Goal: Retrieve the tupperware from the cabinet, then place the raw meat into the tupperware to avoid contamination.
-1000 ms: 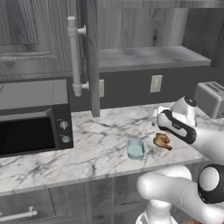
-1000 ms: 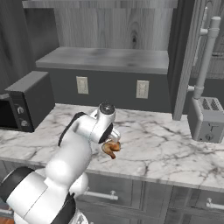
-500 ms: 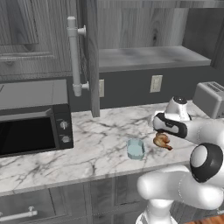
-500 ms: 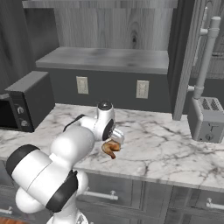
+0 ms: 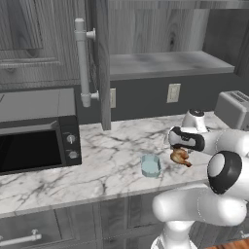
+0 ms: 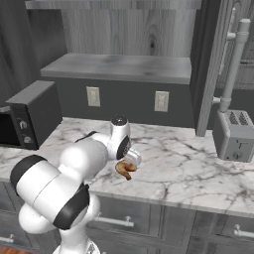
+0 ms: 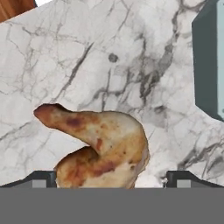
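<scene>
The counter (image 5: 112, 160) is showing white marble laced with grey veins. The raw meat (image 7: 98, 151) is glowing orange-brown, mottled with darker reddish patches and paler tan at its edges. The tupperware (image 5: 151, 165) is looking pale translucent teal-blue. The cabinet (image 5: 99, 58) is wearing dark grey wood grain, its bar handle (image 5: 83, 65) shining silver. The microwave (image 5: 36, 131) is sitting black with a grey top, and the toaster (image 6: 234, 135) is gleaming grey metal.
</scene>
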Controlling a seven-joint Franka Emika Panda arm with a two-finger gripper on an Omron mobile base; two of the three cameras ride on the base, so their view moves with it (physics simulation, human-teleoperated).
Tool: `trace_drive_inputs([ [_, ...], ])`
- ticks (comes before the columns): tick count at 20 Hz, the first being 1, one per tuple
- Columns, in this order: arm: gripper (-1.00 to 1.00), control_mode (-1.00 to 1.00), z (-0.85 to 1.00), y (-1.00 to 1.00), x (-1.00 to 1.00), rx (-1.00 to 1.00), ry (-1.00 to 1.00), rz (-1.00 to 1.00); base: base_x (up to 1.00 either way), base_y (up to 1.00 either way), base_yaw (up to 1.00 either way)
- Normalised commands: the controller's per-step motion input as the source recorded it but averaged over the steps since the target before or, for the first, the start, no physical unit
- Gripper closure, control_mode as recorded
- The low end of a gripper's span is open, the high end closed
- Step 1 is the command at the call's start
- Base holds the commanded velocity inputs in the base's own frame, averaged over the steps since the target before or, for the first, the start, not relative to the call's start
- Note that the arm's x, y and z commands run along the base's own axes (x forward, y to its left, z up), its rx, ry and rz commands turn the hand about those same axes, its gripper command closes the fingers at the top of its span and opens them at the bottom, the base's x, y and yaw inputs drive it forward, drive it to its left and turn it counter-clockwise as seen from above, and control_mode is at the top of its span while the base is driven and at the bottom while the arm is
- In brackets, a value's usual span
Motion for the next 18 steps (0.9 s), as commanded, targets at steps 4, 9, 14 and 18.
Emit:
trace_drive_inputs([
  [4,-1.0,-1.0,-0.12,0.0,-0.09,0.0,0.15,0.0,0.0,0.0,0.0],
  [9,-1.0,-1.0,-0.01,-0.01,-0.12,0.02,0.11,0.0,0.0,0.0,0.0],
  [14,-1.0,-1.0,0.0,-0.02,-0.22,0.04,0.11,0.0,0.0,0.0,0.0],
  [18,-1.0,-1.0,0.0,-0.06,-0.26,0.03,0.13,0.0,0.0,0.0,0.0],
])
